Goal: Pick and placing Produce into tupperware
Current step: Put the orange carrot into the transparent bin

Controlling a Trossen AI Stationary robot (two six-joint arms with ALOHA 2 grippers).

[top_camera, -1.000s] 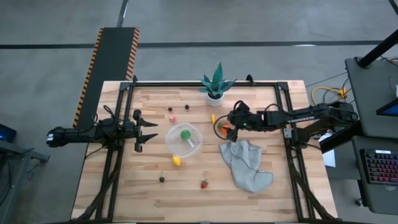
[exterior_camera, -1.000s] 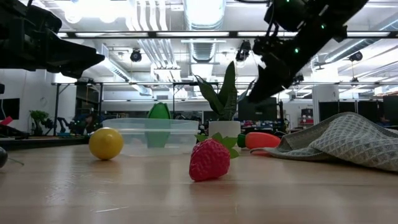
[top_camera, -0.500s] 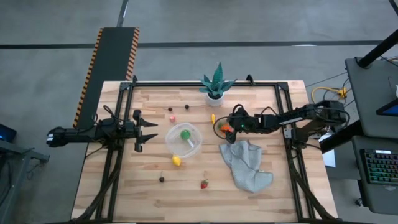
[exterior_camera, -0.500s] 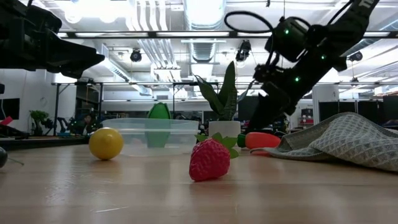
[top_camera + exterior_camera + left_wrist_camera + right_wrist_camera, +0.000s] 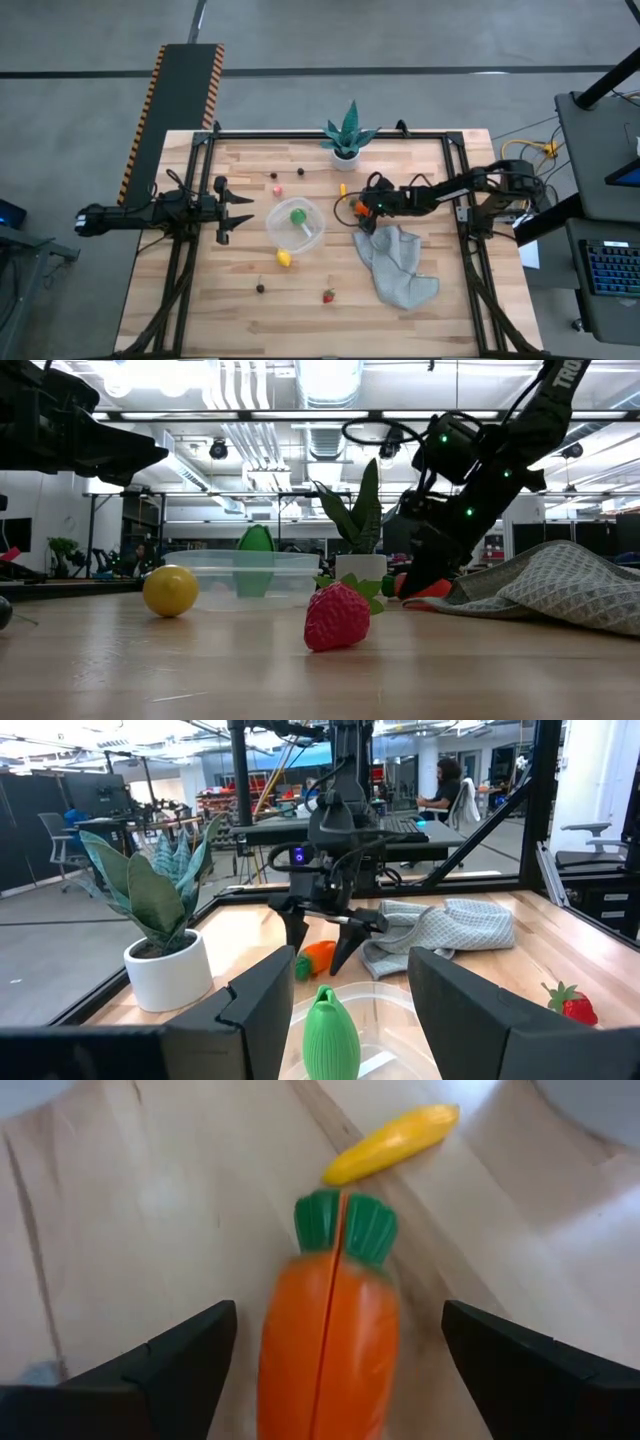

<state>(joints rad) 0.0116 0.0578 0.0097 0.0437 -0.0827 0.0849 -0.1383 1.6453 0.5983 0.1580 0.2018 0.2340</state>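
One carrot (image 5: 330, 1342) between spread right hand (image 5: 335, 1348), one tupperware (image 5: 297, 226)

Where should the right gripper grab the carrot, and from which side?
Grip the carrot across its orange body, below the green top, coming from above. It lies flat on the table, long axis between the open fingers of the right gripper, so closing across its narrow width looks most secure.

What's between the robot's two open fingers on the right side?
A toy carrot lies between the open fingers of the right gripper, seen in the right wrist view. A yellow piece lies beyond.
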